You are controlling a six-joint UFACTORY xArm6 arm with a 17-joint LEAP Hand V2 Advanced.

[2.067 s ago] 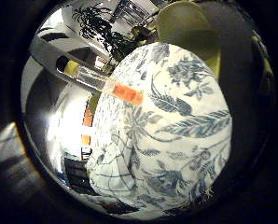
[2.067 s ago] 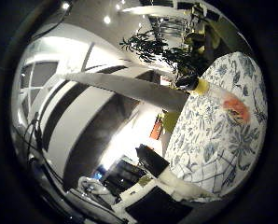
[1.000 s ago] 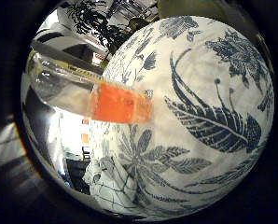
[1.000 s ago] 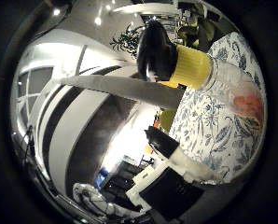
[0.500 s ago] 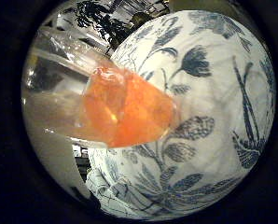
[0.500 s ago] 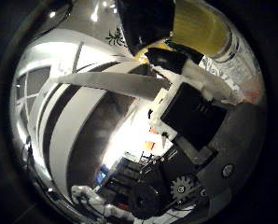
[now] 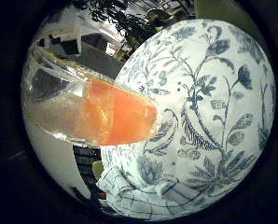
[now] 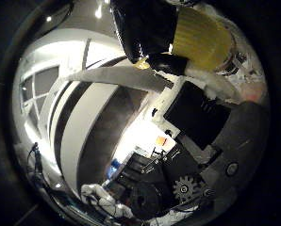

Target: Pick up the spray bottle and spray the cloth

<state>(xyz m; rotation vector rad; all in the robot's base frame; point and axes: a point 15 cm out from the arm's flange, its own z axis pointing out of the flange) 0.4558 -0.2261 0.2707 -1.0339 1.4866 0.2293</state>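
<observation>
Floral tablecloth [image 7: 213, 116] behind nearer spray bottle [image 7: 97, 112]

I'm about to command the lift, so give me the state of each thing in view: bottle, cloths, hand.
Spray bottle: close to the palm, clear body part filled with orange liquid, yellow collar and black head on.
Floral cloth: spread flat under the bottle.
Checked cloth: rumpled on the floral cloth's edge.
Hand: fingers curled beside the bottle's head.
</observation>
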